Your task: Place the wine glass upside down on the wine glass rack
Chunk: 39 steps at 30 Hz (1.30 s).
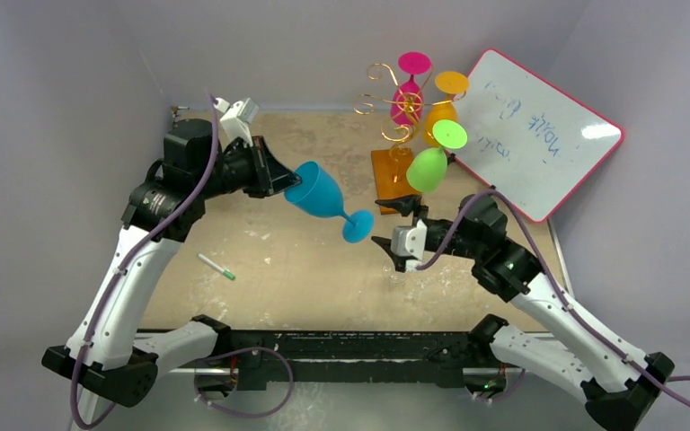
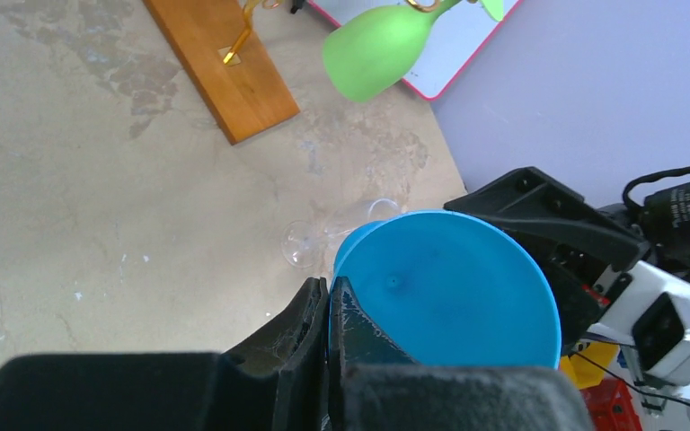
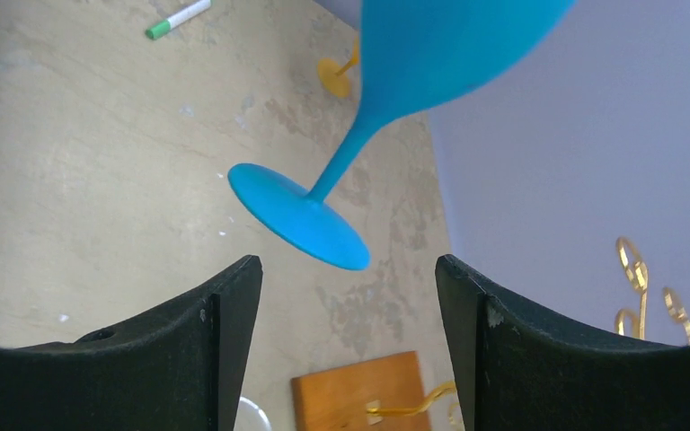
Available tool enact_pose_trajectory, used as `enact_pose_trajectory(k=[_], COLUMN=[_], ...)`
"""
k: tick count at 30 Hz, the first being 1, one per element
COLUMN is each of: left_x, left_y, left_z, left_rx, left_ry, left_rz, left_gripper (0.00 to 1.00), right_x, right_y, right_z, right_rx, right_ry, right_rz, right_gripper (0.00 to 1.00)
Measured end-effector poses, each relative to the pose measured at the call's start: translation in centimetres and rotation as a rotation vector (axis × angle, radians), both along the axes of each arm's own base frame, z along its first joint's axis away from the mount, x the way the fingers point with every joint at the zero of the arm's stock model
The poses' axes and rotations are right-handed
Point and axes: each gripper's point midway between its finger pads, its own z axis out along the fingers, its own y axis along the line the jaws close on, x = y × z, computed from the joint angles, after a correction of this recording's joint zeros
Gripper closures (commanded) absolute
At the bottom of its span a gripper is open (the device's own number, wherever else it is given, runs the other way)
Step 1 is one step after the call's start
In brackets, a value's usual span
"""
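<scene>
Right gripper (image 3: 346,278), fingers spread, w/ foot of blue wine glass (image 3: 449,45) just ahead, not touching. Left gripper (image 2: 328,296) pinches its rim; glass tilts midair, stem aimed at the spread fingers, wine glass rack (image 1: 388,175) beyond.

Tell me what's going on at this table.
The left gripper pinches the rim of a blue wine glass, holding it tilted in the air, foot toward the right gripper, whose jaws are open near that foot. A pink glass, an orange glass and a green glass hang upside down on the gold rack behind.
</scene>
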Motion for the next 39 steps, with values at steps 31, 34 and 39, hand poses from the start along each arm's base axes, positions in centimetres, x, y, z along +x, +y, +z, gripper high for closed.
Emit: enact_pose_trajectory(k=[31, 34, 39], left_x=[0.9, 0.7, 1.5], left_y=[3.6, 5.1, 7.7], left_z=[3.6, 4.5, 4.2], left_rx=[0.029, 0.039, 0.09], left_ry=[-0.193, -0.253, -0.279], left_rz=[0.197, 0.273, 0.415], left_gripper=[0.11, 0.0, 0.0], right_x=[-2.0, -2.0, -2.2], right_y=[3.3, 3.5, 3.9], right_z=[-3.7, -4.2, -3.6], right_rx=[-0.163, -0.15, -0.069], right_ry=[-0.165, -0.093, 0.038], right_rz=[0.138, 0.121, 0.083], right_gripper=[1.0, 1.0, 1.0])
